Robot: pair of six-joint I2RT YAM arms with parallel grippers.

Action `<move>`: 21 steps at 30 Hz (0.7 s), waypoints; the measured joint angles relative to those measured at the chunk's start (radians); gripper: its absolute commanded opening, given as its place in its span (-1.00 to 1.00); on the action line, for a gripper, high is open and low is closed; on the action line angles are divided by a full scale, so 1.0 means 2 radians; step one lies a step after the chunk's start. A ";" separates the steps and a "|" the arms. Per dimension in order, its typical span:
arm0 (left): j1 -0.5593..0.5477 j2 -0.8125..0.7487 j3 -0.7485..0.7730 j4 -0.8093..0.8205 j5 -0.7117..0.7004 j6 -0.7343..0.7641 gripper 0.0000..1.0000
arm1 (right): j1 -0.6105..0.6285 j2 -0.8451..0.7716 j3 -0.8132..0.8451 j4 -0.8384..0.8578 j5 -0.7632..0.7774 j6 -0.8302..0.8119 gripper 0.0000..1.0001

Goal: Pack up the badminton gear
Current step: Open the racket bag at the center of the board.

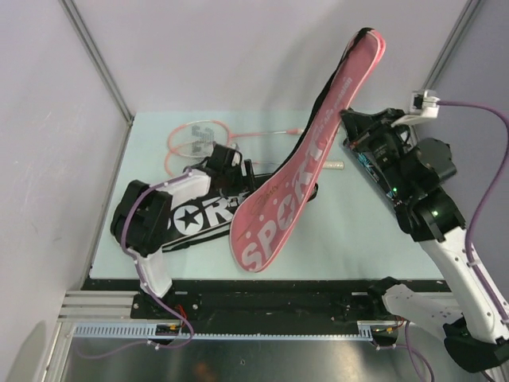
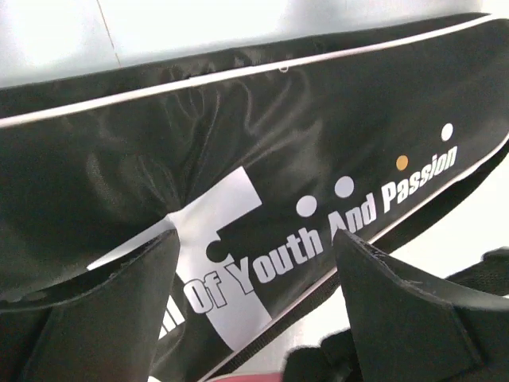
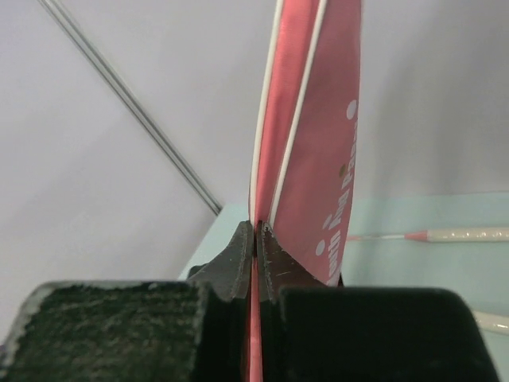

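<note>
The left gripper (image 1: 225,157) covers part of the rackets (image 1: 191,139), and their shafts run behind the pink bag (image 1: 306,167), so only the looped pink-and-white heads and one pale handle (image 1: 334,165) show clearly at the far side of the table (image 1: 358,231). From the left wrist, the gripper (image 2: 256,239) has its fingers spread wide above the black bag; whether they touch the cloth cannot be told. That bag (image 1: 199,213) lies flat at the table's near left. It is glossy, creased fabric with white piping, white dots and "Of Youth And Passion" in white. The right gripper (image 1: 347,118) holds the pink bag tilted up. In its wrist view the fingers (image 3: 256,231) are pinched tight on the pink bag's thin edge (image 3: 318,159). This bag is long, rounded and pink, with "SPORT" in white.
</note>
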 measured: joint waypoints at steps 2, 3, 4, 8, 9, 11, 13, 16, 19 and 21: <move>-0.009 -0.025 -0.042 0.028 -0.009 -0.005 0.72 | -0.007 0.017 0.000 0.001 -0.010 -0.005 -1.00; -0.013 -0.039 -0.060 0.042 -0.011 -0.007 0.75 | -0.012 0.023 0.000 0.001 -0.019 -0.007 -1.00; -0.017 -0.056 -0.080 0.050 -0.012 -0.009 0.78 | -0.018 0.027 0.000 0.001 -0.032 -0.010 -1.00; -0.022 -0.137 -0.131 0.013 -0.004 -0.012 0.94 | -0.039 0.023 0.000 -0.007 -0.074 -0.026 -1.00; -0.020 -0.159 -0.132 0.001 0.003 -0.011 0.96 | -0.042 0.018 0.000 -0.012 -0.084 -0.031 -1.00; -0.012 -0.201 -0.122 -0.010 0.022 -0.011 1.00 | -0.047 0.006 -0.001 -0.020 -0.099 -0.041 -1.00; 0.003 -0.228 -0.091 -0.013 0.054 -0.010 0.99 | -0.047 -0.009 -0.003 -0.023 -0.115 -0.047 -1.00; 0.014 -0.222 -0.012 -0.001 0.110 0.016 0.99 | -0.047 -0.035 -0.009 -0.022 -0.141 -0.051 -1.00; -0.006 -0.195 0.054 0.025 0.167 0.070 1.00 | -0.044 -0.048 -0.014 -0.017 -0.161 -0.052 -1.00; -0.036 -0.183 0.070 0.052 0.215 0.109 0.99 | -0.043 -0.056 -0.015 -0.010 -0.176 -0.052 -1.00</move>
